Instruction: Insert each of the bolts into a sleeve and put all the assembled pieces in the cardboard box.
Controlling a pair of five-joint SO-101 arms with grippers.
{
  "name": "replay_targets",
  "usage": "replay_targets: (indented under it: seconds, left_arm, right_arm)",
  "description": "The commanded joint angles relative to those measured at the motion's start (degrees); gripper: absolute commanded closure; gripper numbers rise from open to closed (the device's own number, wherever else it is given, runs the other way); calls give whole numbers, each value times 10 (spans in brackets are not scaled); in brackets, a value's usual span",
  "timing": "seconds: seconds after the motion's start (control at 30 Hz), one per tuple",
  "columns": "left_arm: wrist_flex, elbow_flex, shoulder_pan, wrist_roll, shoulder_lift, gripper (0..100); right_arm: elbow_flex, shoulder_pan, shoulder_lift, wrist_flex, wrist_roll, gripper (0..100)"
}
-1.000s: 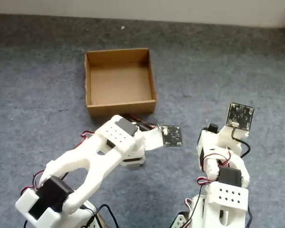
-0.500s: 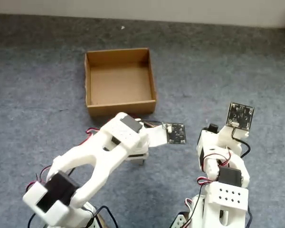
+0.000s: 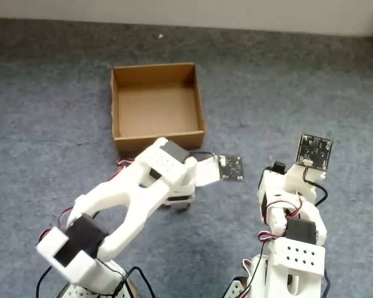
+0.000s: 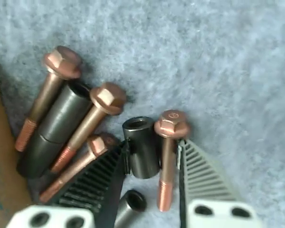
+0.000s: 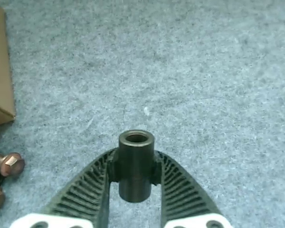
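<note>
surface: grey carpet [image 3: 311,81] | far edge: pale strip [image 3: 236,11], possibly wall

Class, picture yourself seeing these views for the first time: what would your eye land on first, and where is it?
The right gripper holds a dark sleeve upright over the grey carpet. Near the cardboard box, the left gripper is partly open around a second sleeve and a copper bolt. Loose bolts and a larger sleeve lie beside them.
</note>
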Motion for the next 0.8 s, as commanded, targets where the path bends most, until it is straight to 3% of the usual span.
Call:
replay_targets:
  seconds: [0.0, 0.23, 0.5, 0.77]
  left_arm:
    - [6, 58, 21, -3, -93, 827]
    - [4, 124, 31, -1, -153, 809]
    - [-79, 107, 22, 17, -70, 796]
    - [0, -34, 11, 18, 63, 803]
  right_arm:
    - [-12, 5, -16, -15, 0, 989]
    - [-12, 5, -16, -15, 0, 989]
    - [-12, 5, -16, -15, 0, 989]
    - [-12, 5, -16, -15, 0, 989]
